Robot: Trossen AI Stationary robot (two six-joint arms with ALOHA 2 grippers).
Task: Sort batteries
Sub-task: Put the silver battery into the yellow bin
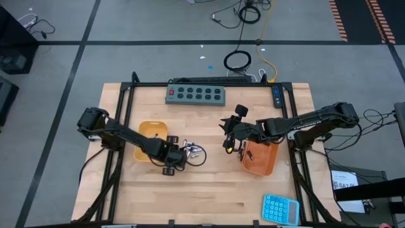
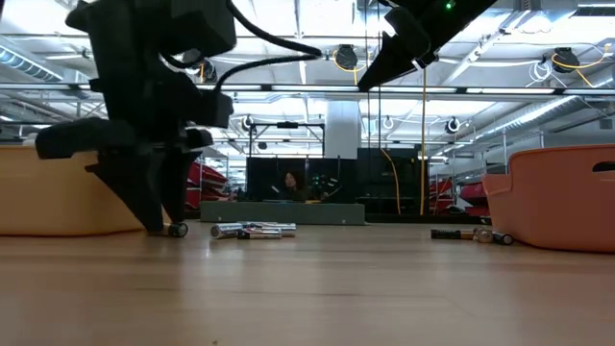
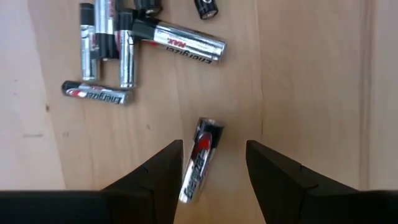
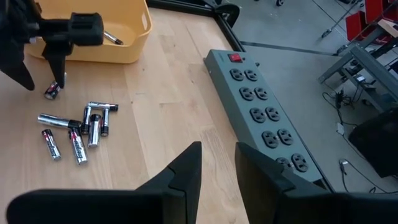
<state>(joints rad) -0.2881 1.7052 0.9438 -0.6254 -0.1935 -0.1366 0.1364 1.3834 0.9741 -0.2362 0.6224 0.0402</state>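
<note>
Left hand point(image 1: 172, 166) is seen in the lower left-centre of the high view, lowered to the worktop point(image 1: 209, 190) just right of the yellow tray point(image 1: 152, 131). Its fingers point(image 3: 155, 177) are held apart, and one battery point(image 3: 200, 160) lies lengthwise in the gap between them in the left wrist view; the battery is flanked on both sides but is not seen to be gripped. More batteries point(image 3: 106, 43) are clustered in the upper left of that frame, silver ones lying side by side with a larger one point(image 3: 180, 40) across them. In the high view the cluster point(image 1: 193, 151) is found just right of the left hand, near the frame's centre.

Right hand point(image 1: 228, 140) is placed right of centre in the high view, beside the orange tray point(image 1: 261, 159). Its fingers point(image 4: 183, 174) are set narrowly apart, and nothing is held between them. In the right wrist view the cluster point(image 4: 78, 127) is shown at the left, the yellow tray point(image 4: 127, 43) at the upper left with one battery point(image 4: 112, 38) inside, and a grey power strip point(image 4: 261, 99) at the right.

In the low view, batteries point(image 2: 252, 230) lie left of centre on the worktop, and a few point(image 2: 471, 234) lie beside the orange tray point(image 2: 562, 197) at the right.
</note>
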